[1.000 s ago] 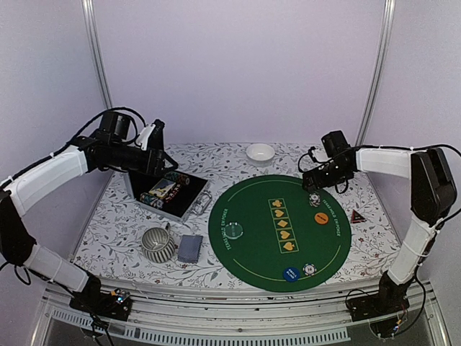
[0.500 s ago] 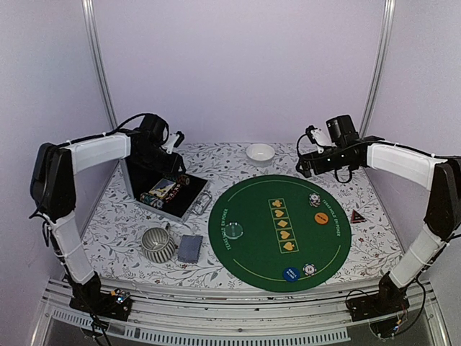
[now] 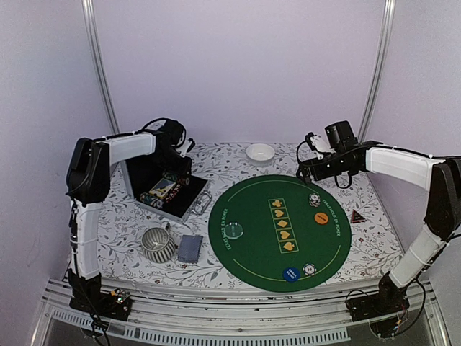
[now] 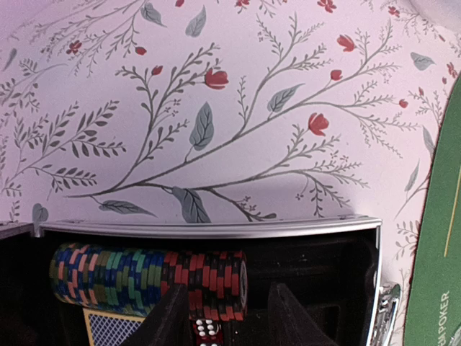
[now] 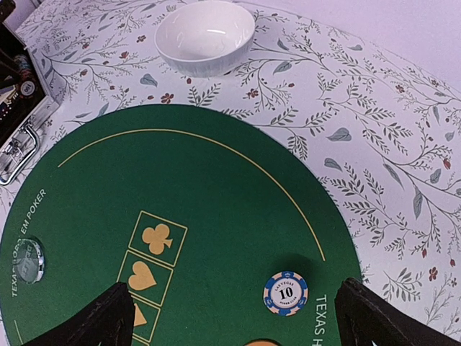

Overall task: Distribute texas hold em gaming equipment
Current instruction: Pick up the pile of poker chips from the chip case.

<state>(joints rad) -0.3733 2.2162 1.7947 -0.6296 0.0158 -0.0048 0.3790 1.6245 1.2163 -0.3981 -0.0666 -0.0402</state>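
A round green poker mat (image 3: 281, 238) holds a blue-and-white "10" chip (image 3: 315, 200), an orange button (image 3: 320, 216), a blue button (image 3: 291, 274), a white chip (image 3: 310, 269) and a pale clear button (image 3: 234, 230). A red triangular marker (image 3: 357, 216) lies right of the mat. A grey-blue card deck (image 3: 190, 248) lies left of it. My left gripper (image 4: 227, 317) is open above the open case, over the end of a red-and-black chip row (image 4: 209, 281). My right gripper (image 5: 245, 317) is wide open and empty above the "10" chip (image 5: 285, 293).
The open black case (image 3: 167, 191) holds blue-green chips (image 4: 108, 277), red dice (image 4: 204, 331) and blue-backed cards (image 4: 108, 330). A ribbed grey mug (image 3: 158, 244) stands by the deck. A white bowl (image 3: 260, 153) sits at the back, also in the right wrist view (image 5: 205, 36).
My left gripper has come down and to the right over the case. My right gripper has drawn back a little from the "10" chip.
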